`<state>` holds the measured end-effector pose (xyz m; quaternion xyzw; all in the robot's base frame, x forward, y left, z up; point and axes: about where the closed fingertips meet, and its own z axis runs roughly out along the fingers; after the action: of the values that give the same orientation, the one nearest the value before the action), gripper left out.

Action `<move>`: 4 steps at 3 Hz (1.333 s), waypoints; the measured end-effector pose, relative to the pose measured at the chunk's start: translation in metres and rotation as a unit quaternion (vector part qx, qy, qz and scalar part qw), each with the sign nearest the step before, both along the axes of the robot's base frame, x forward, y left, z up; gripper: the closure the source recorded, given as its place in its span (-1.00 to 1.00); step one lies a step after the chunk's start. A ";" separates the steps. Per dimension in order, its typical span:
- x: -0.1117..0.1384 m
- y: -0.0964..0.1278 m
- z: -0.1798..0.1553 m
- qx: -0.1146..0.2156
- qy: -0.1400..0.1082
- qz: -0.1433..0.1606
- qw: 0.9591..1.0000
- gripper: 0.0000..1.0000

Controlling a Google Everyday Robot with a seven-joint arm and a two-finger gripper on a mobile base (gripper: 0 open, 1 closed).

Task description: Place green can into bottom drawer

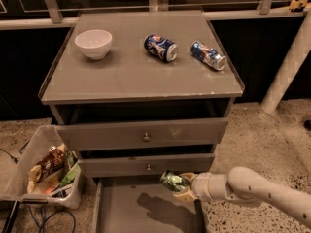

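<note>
The green can point(173, 181) is green and silver, lying on its side in my gripper point(183, 188), which is shut on it. The gripper reaches in from the right on a white arm and holds the can in the air over the right part of the bottom drawer point(146, 212). That drawer is a flat grey tray pulled open at the foot of the cabinet, and the can's shadow falls on its floor. The gripper sits just below the middle drawer's front.
Two taller grey drawers with round knobs point(146, 137) sit above. On the cabinet top lie a white bowl point(94, 43), a dark blue can point(161, 47) and a slimmer blue-and-silver can point(208, 55). A white bin of snack packets point(46, 171) stands at lower left. A white post point(289, 67) stands right.
</note>
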<state>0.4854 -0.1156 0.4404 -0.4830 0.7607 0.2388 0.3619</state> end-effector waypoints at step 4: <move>-0.032 0.044 -0.212 -0.045 0.072 0.028 0.996 1.00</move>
<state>0.4530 -0.0721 0.2289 -0.5014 0.7809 0.2485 0.2774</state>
